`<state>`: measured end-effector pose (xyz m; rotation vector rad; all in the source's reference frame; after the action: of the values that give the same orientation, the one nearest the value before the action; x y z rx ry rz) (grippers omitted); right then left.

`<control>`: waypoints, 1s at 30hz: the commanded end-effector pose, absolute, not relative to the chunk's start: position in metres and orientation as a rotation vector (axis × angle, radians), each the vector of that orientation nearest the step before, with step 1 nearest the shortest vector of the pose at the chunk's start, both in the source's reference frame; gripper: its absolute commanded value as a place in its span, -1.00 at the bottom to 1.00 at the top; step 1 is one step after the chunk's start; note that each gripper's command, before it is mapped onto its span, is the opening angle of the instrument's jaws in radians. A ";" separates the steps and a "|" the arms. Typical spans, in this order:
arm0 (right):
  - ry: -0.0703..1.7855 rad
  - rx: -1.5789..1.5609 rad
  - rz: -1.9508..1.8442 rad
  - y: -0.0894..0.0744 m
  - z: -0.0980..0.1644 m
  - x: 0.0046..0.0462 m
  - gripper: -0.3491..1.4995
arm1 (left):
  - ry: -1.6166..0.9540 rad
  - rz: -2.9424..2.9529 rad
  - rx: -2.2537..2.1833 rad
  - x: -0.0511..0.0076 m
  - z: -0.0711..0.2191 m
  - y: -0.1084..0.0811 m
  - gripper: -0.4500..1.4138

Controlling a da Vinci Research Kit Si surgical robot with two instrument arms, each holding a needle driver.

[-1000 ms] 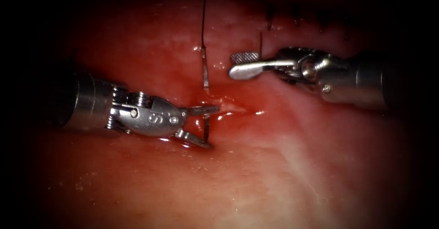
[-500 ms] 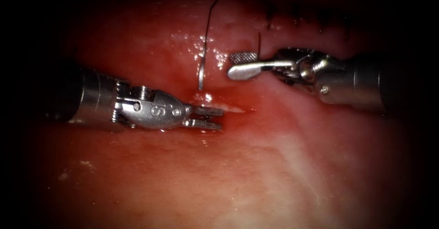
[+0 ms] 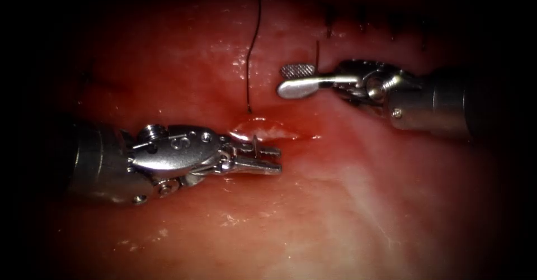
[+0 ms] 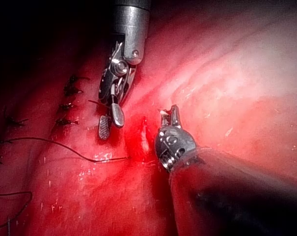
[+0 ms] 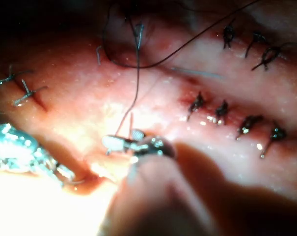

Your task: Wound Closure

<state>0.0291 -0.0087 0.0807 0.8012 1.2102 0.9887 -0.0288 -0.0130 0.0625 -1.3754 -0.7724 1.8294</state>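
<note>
Needle (image 3: 255,143) gripped near its tip by the left hand (image 3: 263,158), emerging from the tissue (image 3: 358,202) beside the cut (image 3: 263,128); thread (image 3: 250,62) trails upward. Right hand (image 3: 295,79) held apart, empty. Finished stitches (image 5: 222,109) lie beyond; this stitch remains untied.

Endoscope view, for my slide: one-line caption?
Left tool grips the needle at the cut; right tool, open, holds nothing; thread enters tissue.

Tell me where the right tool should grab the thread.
Likely the straight run of thread above its entry into the tissue, coming from the right: the right tool, open and empty, sits beside it. The left tool grips the needle by its short exposed end.
</note>
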 end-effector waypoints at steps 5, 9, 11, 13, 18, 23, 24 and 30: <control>1.206 0.818 0.969 -0.009 0.081 0.0298 0.53 | -0.859 1.768 -1.390 -0.0296 0.061 -0.013 -1.00; 1.193 0.827 0.865 -0.010 0.081 0.0295 0.53 | -0.914 1.718 -1.403 -0.0293 0.059 -0.013 -1.00; 1.193 0.833 0.802 -0.011 0.080 0.0293 0.53 | -0.932 1.710 -1.412 -0.0292 0.058 -0.013 -1.00; 1.195 0.840 0.768 -0.011 0.080 0.0291 0.45 | -0.953 1.706 -1.415 -0.0290 0.057 -0.013 -1.00; 1.212 0.841 0.715 -0.012 0.079 0.0287 0.42 | -0.882 1.790 -1.501 -0.0285 0.055 -0.012 -1.00; 1.211 0.849 0.706 -0.012 0.079 0.0287 0.34 | -0.630 1.969 -1.607 -0.0284 0.054 -0.011 -1.00; 1.211 0.851 0.703 -0.012 0.079 0.0287 0.34 | -0.556 2.015 -1.624 -0.0283 0.054 -0.010 -1.00; 1.161 0.935 0.807 -0.012 0.078 0.0283 0.18 | -0.144 2.310 -1.649 -0.0279 0.054 -0.008 -1.00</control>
<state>0.0275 -0.0118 0.0780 0.9360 1.1536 0.8172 -0.0271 -0.0079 0.0537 -1.6444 -0.0988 2.3433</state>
